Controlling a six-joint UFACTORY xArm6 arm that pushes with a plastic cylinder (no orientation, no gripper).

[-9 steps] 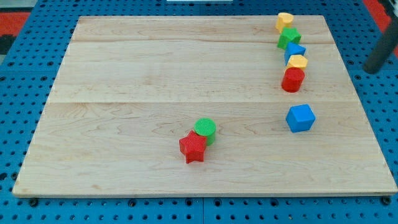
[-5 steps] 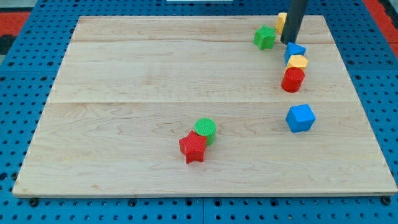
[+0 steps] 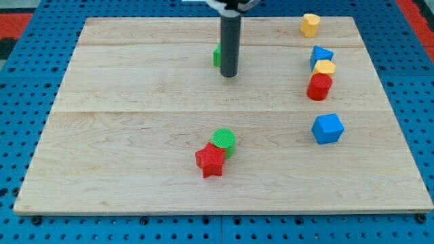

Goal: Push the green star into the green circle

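Right now my tip (image 3: 229,74) rests on the pale wooden board (image 3: 135,135), toward its top and a little to the left of the middle, and the small green plastic star (image 3: 217,56) is mostly hidden behind the dark rod, only a sliver of it peeking out at about ten o'clock from my tip, touching the rod or just beside it. No pincer is fitted, only the straight rod, so nothing opens or clamps. Well apart, at about six o'clock from my tip, the flat green plastic circle (image 3: 224,141) sits on the lower half of the board, with a red plastic star (image 3: 210,160) touching it at seven o'clock. Far off at three o'clock stands a column of blocks: a yellow block (image 3: 310,24) at the top, then a blue block (image 3: 321,55), a second yellow block (image 3: 325,67), a red block (image 3: 319,87), and lower down a blue cube (image 3: 328,128).
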